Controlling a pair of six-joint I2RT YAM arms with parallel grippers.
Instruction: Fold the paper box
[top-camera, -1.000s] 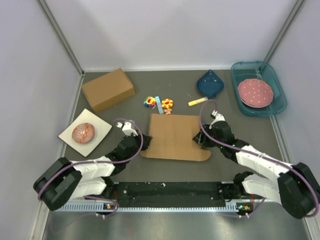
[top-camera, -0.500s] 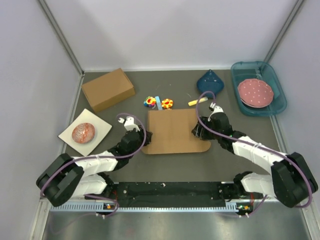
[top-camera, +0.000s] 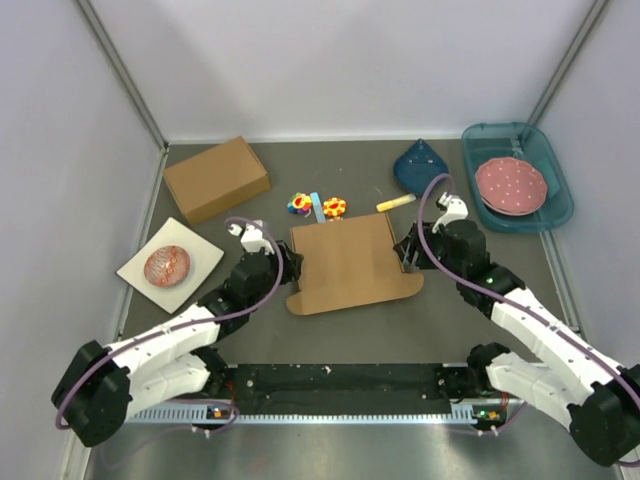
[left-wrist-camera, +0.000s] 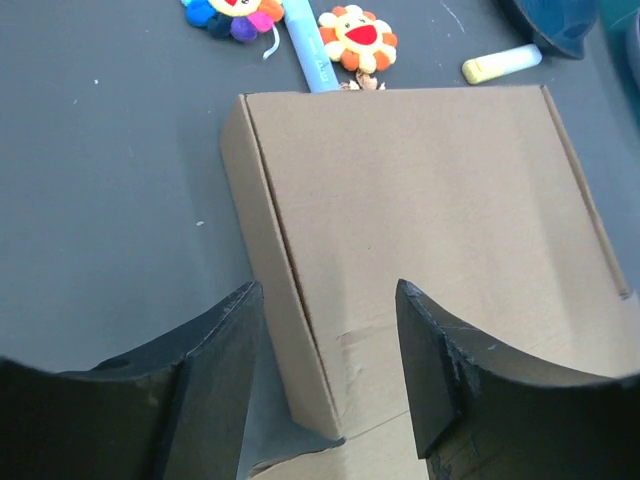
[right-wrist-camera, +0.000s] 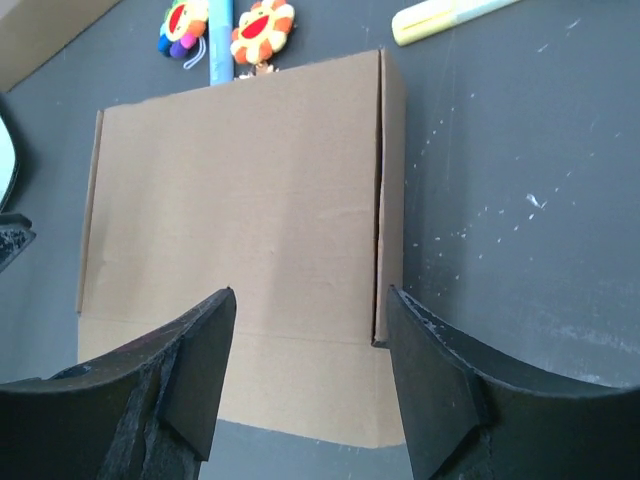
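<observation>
The box (top-camera: 350, 262) lay in the middle of the desk (top-camera: 380, 335), a little askew, with a flap lying flat toward the near edge. Its broad brown face was up, and a narrow side wall ran along each flank.

The left pincer (top-camera: 285, 268) was at the box's left side, released. In the left wrist view the left pincer (left-wrist-camera: 328, 292) had its jaws spread, and the left wall of the box (left-wrist-camera: 430, 230) ran up between them; whether either finger touched the cardboard could not be told. The right pincer (top-camera: 408, 250) was at the box's right side, also released. In the right wrist view the right pincer (right-wrist-camera: 310, 295) was wide apart over the box (right-wrist-camera: 240, 210), with the near end of the right wall just inside its right finger.

Just beyond the box's far edge lay two flower toys (top-camera: 300, 204) (top-camera: 334, 208) with a blue stick (top-camera: 316, 210) between them, and a yellow marker (top-camera: 396, 203) to their right. A carton (top-camera: 217, 178) stood toward the far left corner. A white card (top-camera: 195, 248) bearing a red ball (top-camera: 167, 265) lay by the left edge. A dark blue dish (top-camera: 420, 168) sat near the far edge, and a teal tray (top-camera: 500, 140) holding a pink plate (top-camera: 510, 185) was in the far right corner.
</observation>
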